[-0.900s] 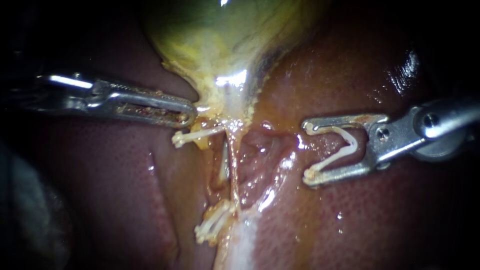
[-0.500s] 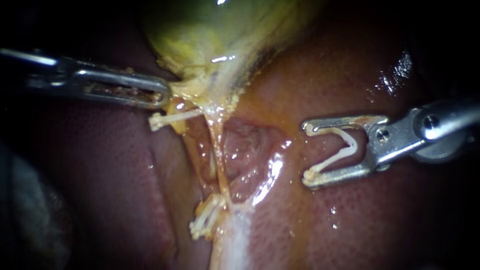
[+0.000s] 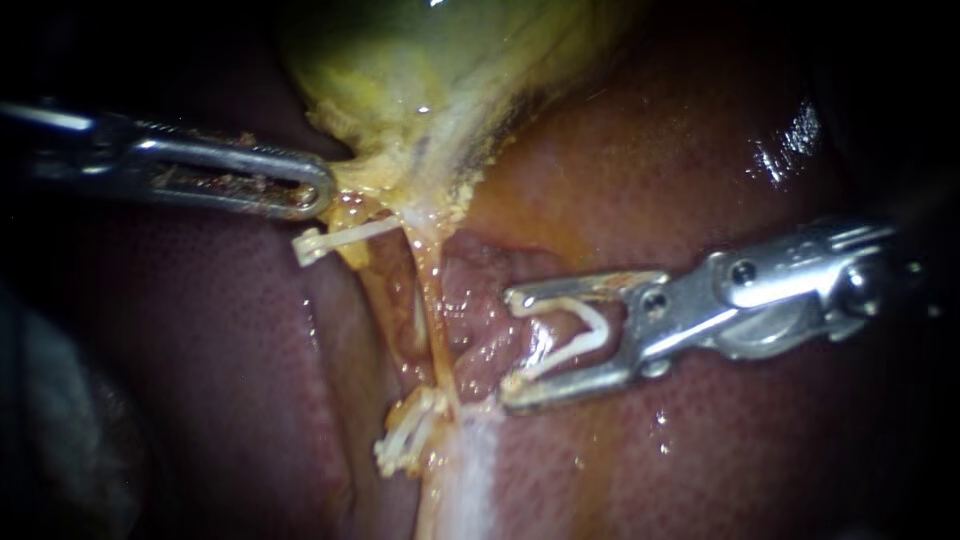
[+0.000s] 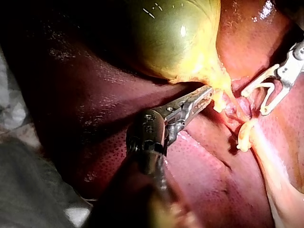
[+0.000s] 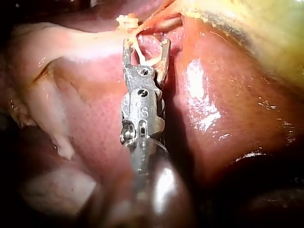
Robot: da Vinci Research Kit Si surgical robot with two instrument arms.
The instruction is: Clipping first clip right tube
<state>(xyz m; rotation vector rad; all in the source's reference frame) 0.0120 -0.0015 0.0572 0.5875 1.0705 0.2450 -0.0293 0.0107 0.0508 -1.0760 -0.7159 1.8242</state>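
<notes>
Dark red liver fills the field, with the yellow-green gallbladder hanging in from above. The left instrument comes in almost level from the left, and its tip meets the yellow fringe at the gallbladder's lower edge. The right instrument reaches in from the right, sloping slightly downward, with its tip over the raw hollow below the gallbladder.

A thin pale tube runs from the gallbladder's neck down to a whitish band on the liver. An upper clip sticks out sideways just under the left instrument's tip. A bunch of lower clips sits where the tube meets the band. Nothing lies between the right instrument and the tube.

The left instrument's jaws lie together, pinching the gallbladder's fringe. The right instrument's jaws stand wide apart and carry a V-shaped white clip, one leg seated along each jaw. Their tips sit just beside the tube on its right and do not enclose it.
</notes>
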